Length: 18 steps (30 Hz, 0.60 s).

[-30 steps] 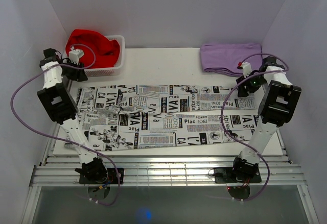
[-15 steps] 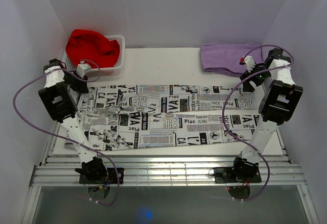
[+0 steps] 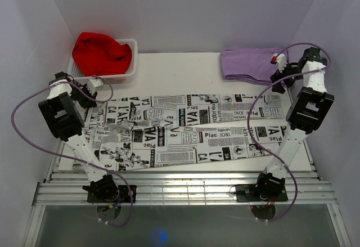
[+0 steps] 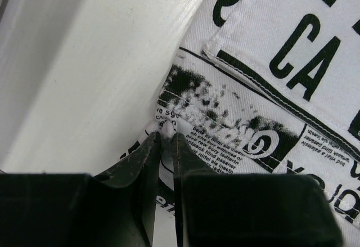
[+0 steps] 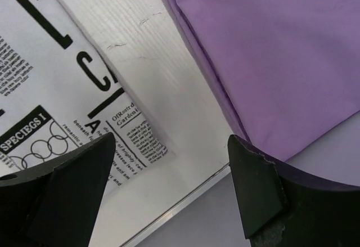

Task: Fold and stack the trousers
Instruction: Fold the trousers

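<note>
Beyond the left fingers (image 4: 135,171) the trousers (image 4: 281,89) run out of view; above the right fingers (image 5: 73,182) the lilac cloth (image 5: 270,50) is cropped too.

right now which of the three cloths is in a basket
The plain red cloth, heaped in the white plastic basket; the lilac cloth and newspaper-print trousers lie on the table.

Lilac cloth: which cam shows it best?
Top external: nearly the whole lilac cloth lies folded at the table's far right corner, beyond the trousers. Right wrist shows only part of it, close up. Left wrist shows none.
</note>
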Each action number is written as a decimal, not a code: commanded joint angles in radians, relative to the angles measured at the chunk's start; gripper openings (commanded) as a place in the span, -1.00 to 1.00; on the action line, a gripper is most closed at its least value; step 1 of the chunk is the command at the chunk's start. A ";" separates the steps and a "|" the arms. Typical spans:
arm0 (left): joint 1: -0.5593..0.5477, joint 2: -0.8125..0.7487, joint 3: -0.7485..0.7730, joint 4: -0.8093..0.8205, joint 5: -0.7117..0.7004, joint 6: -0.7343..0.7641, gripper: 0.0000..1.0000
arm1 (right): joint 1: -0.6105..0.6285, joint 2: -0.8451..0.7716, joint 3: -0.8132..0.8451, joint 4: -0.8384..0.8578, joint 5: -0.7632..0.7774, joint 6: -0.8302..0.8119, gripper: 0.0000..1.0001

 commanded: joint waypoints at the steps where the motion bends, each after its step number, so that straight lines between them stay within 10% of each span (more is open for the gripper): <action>1: -0.003 0.024 -0.080 -0.062 -0.112 0.028 -0.72 | 0.012 0.072 0.058 -0.009 -0.050 -0.029 0.71; 12: -0.003 0.026 -0.037 -0.069 -0.096 0.010 -0.81 | 0.056 0.164 0.010 0.002 0.037 -0.170 0.54; 18: -0.003 0.029 -0.005 -0.094 -0.044 -0.030 -0.91 | 0.068 0.167 -0.026 -0.070 0.086 -0.250 0.06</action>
